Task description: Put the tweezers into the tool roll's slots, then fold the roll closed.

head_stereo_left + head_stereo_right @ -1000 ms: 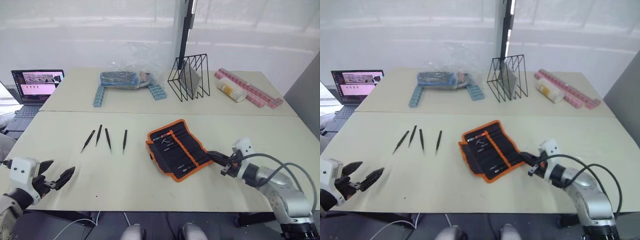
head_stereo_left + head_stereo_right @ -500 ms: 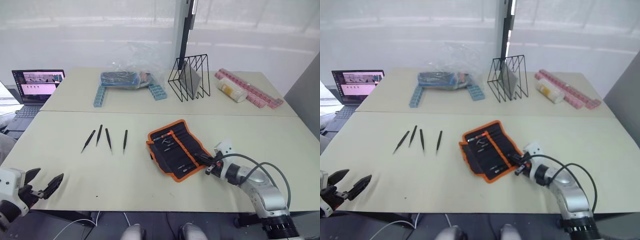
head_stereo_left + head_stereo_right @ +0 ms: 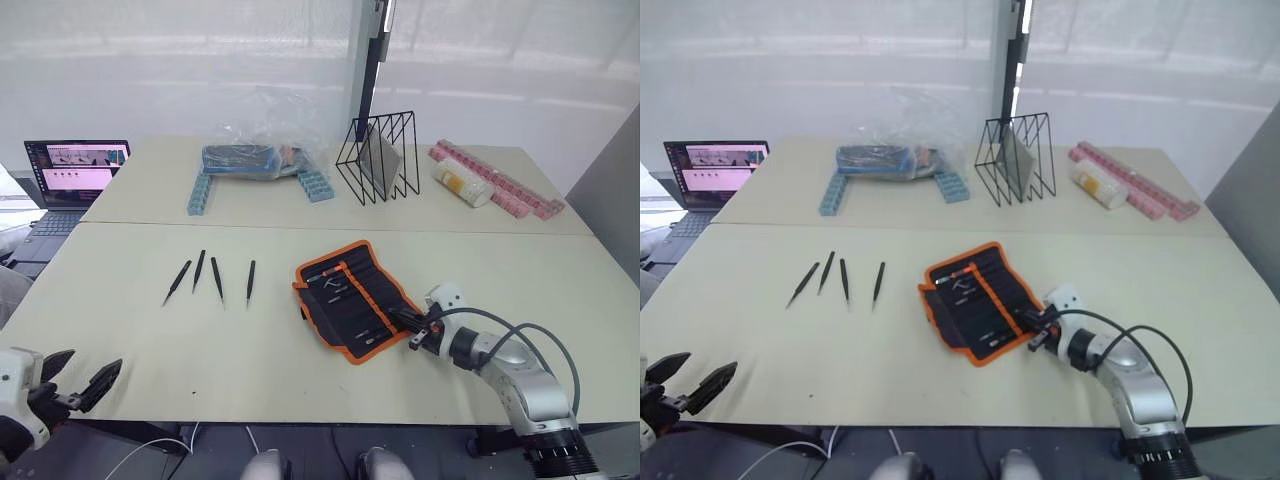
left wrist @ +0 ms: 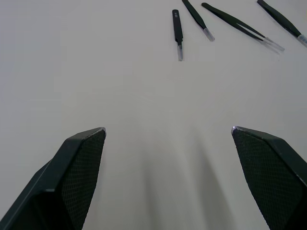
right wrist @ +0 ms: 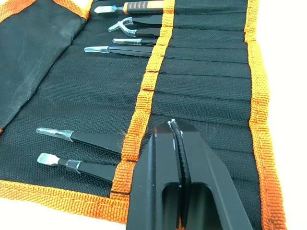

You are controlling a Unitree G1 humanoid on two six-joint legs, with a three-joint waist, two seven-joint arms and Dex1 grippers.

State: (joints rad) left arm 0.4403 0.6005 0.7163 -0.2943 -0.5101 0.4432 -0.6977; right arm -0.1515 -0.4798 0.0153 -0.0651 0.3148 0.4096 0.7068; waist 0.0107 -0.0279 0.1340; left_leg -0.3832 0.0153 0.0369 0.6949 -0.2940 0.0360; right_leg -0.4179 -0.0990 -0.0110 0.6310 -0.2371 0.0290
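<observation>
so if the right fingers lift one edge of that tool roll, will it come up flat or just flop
Probably flop: the tool roll is woven fabric, and its flap already lies creased in the right wrist view. The tools tucked in its slots may stiffen it along their length, so it would likely bend between them. The right gripper, fingers shut, would likely drag it if pushed.

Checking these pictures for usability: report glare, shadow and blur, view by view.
Left eye view: the backlit window is washed out and the table evenly lit. Left wrist view: soft shadows stretch ahead of the open left tool; the tweezers stay sharp. Right wrist view: the tool roll is crisp.
</observation>
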